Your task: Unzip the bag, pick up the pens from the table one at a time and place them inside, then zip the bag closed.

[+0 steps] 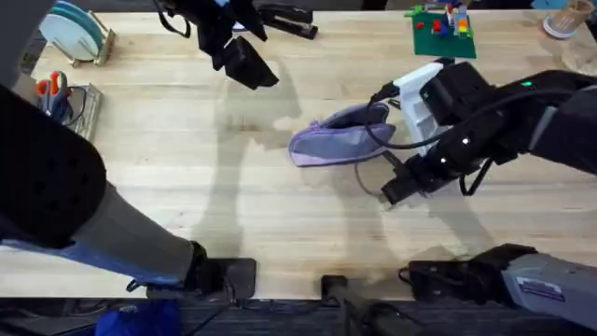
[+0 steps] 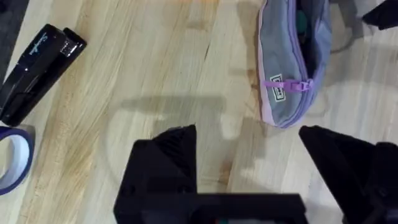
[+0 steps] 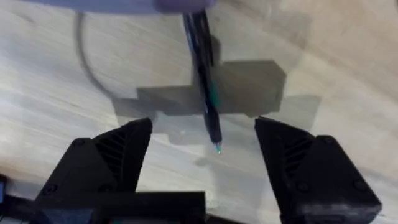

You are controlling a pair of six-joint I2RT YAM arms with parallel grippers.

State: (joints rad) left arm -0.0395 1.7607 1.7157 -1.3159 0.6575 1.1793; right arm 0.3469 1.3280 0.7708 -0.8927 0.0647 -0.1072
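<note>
**Both pincers open, one pen lying by the pouch**

My right pincer [image 1: 399,189] sits right of centre in the overhead frame, just below the bag. Its black fingers [image 3: 112,158] stand wide apart with nothing in their grip. In my right wrist view a pen [image 3: 204,81] lies on the tabletop between and beyond those fingers, its tip toward the pincer and its far end running up to the lavender edge of the bag [image 3: 124,5]. The thin grey shadow of a cable curves across the wood beside it.

My left pincer [image 1: 244,61] hangs in the upper middle of the overhead frame, well apart from the bag. Its fingers [image 2: 168,162] are spread too and hold nothing.

The bag [image 1: 340,138] lies on its side near the middle of the tabletop [image 1: 187,177], just left of my right arm's white housing. From my left wrist view its zipper pull [image 2: 303,85] sits near the closer end, and the top appears to gape with something dark green inside.

Farther out, a black stapler [image 1: 287,19] rests at the top edge, a green brick plate [image 1: 443,35] at upper right, and a tape roll [image 2: 13,158] beside the stapler.
</note>
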